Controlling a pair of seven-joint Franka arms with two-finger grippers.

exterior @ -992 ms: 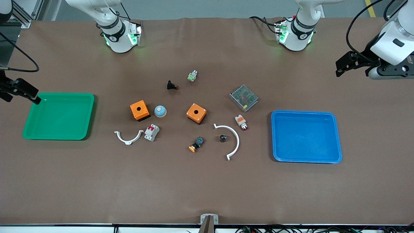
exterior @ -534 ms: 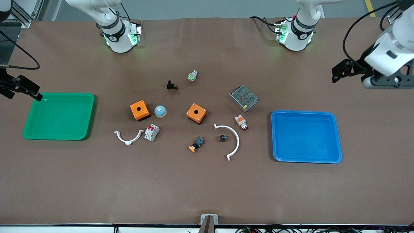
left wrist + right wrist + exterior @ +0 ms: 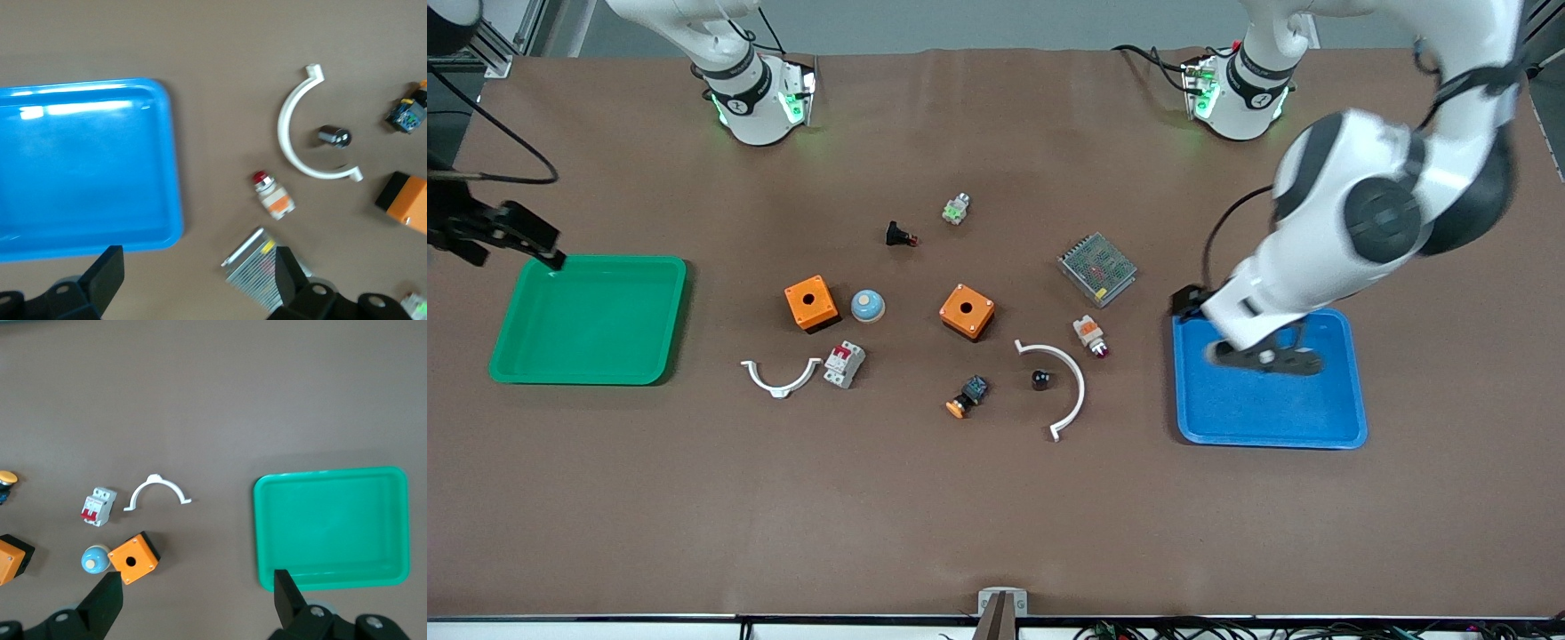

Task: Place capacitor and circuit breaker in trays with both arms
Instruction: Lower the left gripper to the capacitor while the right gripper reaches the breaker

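Front view: since half a second ago the left hand (image 3: pixel 1193 302) has swung from the worktop's (image 3: pixel 996 516) edge to over the blue tray's (image 3: pixel 1352 427) corner, fingers spread, while the right hand (image 3: pixel 551 258), released too, edged over the green tray's (image 3: pixel 587 373) corner. Unmoved, the capacitor (image 3: pixel 1040 379) sits inside the white arc (image 3: pixel 1074 373), at four o'clock from the orange box (image 3: pixel 967 311); the circuit breaker (image 3: pixel 844 364) lies at three o'clock beside the small white bracket (image 3: pixel 781 377).

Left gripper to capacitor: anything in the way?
Partly. The left gripper hangs open over the blue tray's edge. The white curved bracket arcs around the capacitor on the tray's side, with the white-orange lamp part beside that arc.
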